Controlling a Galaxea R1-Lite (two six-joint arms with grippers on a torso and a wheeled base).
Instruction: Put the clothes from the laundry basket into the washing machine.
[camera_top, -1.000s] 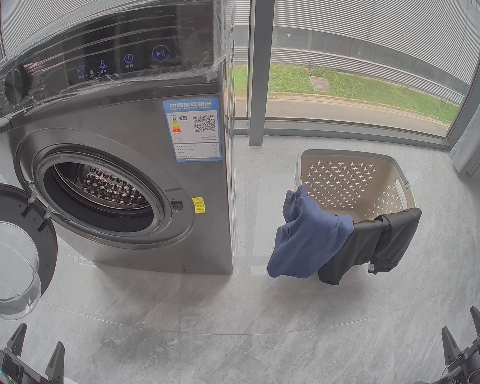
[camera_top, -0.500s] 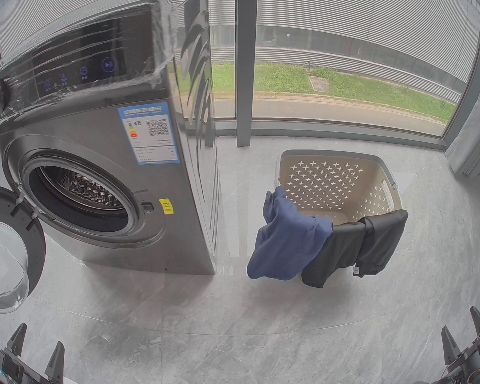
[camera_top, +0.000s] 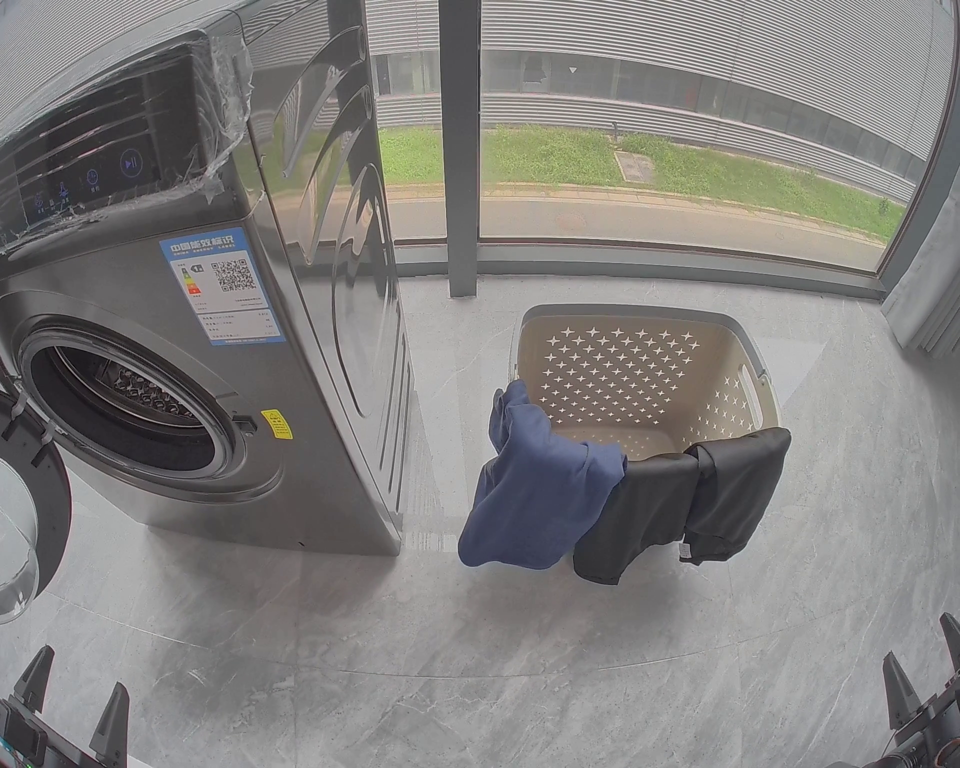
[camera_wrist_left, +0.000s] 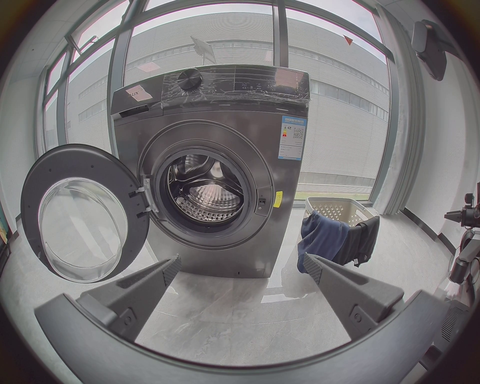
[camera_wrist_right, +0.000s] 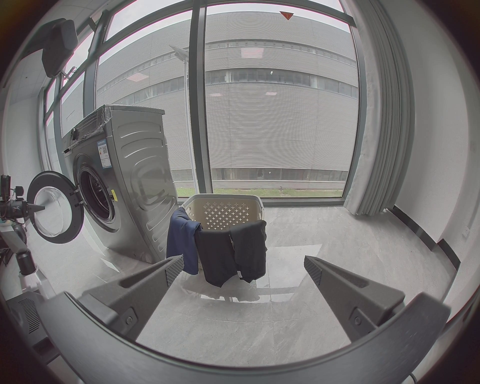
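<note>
1. Left gripper (camera_wrist_left: 240, 262) sits low at the near edge, jaws spread wide with nothing between them. Right gripper (camera_wrist_right: 242, 262) is the same, wide and empty. Both are well apart from the clothes
2. Floor (camera_top: 500, 650): glossy grey stone-look tile that reflects, so I judge it slippery under a light basket
3. Blue garment (camera_top: 535, 495) is draped over the basket's near rim and hangs down outside. It is a soft, limp knit in heavy folds. Touching it on the right is black cloth (camera_top: 640, 510), probably two pieces, though the overlap hides the join
4. Laundry basket (camera_top: 640, 312): beige plastic, a rounded rectangle with star-shaped perforations and a slot handle
5. Step in hand, as judged: closing in on the basket, with no garment taken yet. To do it well, keep the jaws wide and descend onto the bunched fold at the rim. Pinch deep, then lift straight up until the hem clears, since a sideways tug could tip the basket
6. Washing machine (camera_top: 300, 330) stands left of the basket, in grey sheet metal with clear film over its panel. Its round door (camera_wrist_left: 82, 210) is swung fully open, and the perforated steel drum (camera_wrist_left: 207, 192) looks bare
</note>
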